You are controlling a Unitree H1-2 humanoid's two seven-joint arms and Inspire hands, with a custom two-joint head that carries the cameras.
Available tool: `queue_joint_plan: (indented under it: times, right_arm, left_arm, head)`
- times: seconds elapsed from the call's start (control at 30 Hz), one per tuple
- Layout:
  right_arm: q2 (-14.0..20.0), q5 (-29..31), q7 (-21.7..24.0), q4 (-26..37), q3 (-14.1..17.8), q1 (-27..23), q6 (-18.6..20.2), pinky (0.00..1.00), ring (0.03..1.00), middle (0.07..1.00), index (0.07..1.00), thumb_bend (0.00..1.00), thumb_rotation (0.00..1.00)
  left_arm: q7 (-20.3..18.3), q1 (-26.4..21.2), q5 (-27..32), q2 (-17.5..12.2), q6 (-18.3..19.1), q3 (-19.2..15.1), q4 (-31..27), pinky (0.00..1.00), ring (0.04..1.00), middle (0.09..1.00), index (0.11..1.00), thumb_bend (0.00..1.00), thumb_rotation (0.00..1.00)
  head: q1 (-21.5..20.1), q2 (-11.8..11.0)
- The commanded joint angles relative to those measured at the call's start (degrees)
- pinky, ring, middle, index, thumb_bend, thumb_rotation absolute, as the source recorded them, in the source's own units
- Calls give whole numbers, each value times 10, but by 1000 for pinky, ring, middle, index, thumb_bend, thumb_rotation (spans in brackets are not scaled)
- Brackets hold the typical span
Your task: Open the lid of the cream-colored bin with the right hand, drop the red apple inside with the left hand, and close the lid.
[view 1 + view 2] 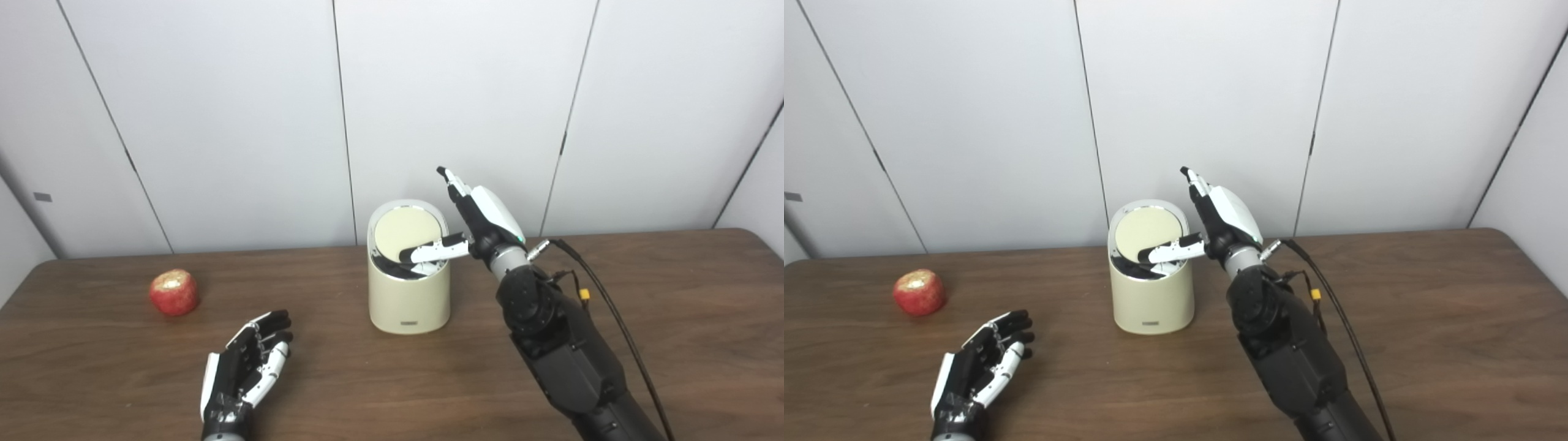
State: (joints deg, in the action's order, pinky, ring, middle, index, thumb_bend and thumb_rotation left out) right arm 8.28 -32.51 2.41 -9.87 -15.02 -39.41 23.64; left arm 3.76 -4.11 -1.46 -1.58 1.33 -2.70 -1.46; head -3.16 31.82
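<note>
The bin (408, 288) is a short, smooth cylinder with a matte cream wall, rounded at the base, and a small dark label low on its front. It stands upright near the middle of the table (674, 294), whose top is dark brown wood grain with a rounded far right corner. A pale ring runs round the bin's top. Inside that ring the round, flat cream lid (405, 232) is tilted, its near edge sunk down so that a dark crescent of the inside shows at the front. A bit of white can be made out in that dark gap.

The right hand (474, 223) is beside the bin's right rim, raised above the table. Its glossy white shell faces up and right, its black fingers (452, 184) point upward and are close together, and its thumb, white with a black tip, reaches left across the rim and lies on the sunken near part of the lid. It clasps nothing. A black cable (612, 312) loops from the metal wrist back along the black arm.

The apple (174, 292) sits on the table well to the left of the bin, red and roundish, with a pale yellow mottled patch on top.

The left hand (248, 367) is held above the table near the front edge, between apple and bin but apart from both, palm up, fingers loosely apart and slightly curled, empty.

Behind the table stand plain white wall panels (245, 122) with thin dark seams.
</note>
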Motion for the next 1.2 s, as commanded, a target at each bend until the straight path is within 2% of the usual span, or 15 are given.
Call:
queue_joint_plan:
  times: [0.0, 0.1, 0.27, 0.37, 0.53, 0.7, 0.93, 1.17]
  right_arm:
    - [11, -14, -8, -10, 0, -17, 0, 984, 1000, 1000, 1000, 666, 217]
    - [12, -18, -8, -13, -2, -18, 4, 972, 1000, 1000, 1000, 612, 242]
    - [13, -17, -9, -17, -1, -19, 5, 964, 1000, 1000, 1000, 603, 263]
    - [13, -18, -8, -14, -2, -19, 6, 964, 1000, 1000, 1000, 618, 209]
    - [11, -35, 13, -9, -10, -17, 31, 950, 1000, 1000, 994, 660, 132]
    - [1, -55, 41, -8, 1, -7, 33, 954, 1000, 1000, 989, 690, 18]
    - [-2, -84, 56, -1, 4, 2, 32, 965, 1000, 1000, 990, 664, 0]
    - [-9, -106, 72, 2, 12, 10, 33, 938, 1000, 1000, 996, 714, 0]
  left_arm:
    - [-2, -6, -7, -2, -3, 3, -18, 662, 722, 753, 745, 280, 274]
    - [-1, -6, -8, -2, -2, 3, -19, 662, 719, 752, 742, 282, 286]
    - [-3, -7, -6, -3, -5, 4, -19, 660, 718, 752, 743, 273, 285]
    - [-3, -7, -2, -1, -3, 2, -21, 654, 713, 749, 737, 270, 246]
    - [-5, -5, 2, 0, 0, 1, -25, 656, 710, 745, 731, 270, 249]
    - [-6, -1, 4, 0, 1, 1, -33, 648, 702, 740, 728, 271, 238]
    - [-9, 2, 6, -2, 11, 0, -45, 655, 708, 745, 730, 274, 266]
    - [-14, 4, 11, -1, 13, -5, -47, 668, 716, 747, 733, 281, 269]
  head:
    - [0, 1]
    - [-1, 2]
    - [-2, 3]
    - [-1, 4]
    - [0, 4]
    - [2, 9]
    - [2, 14]
    - [2, 17]
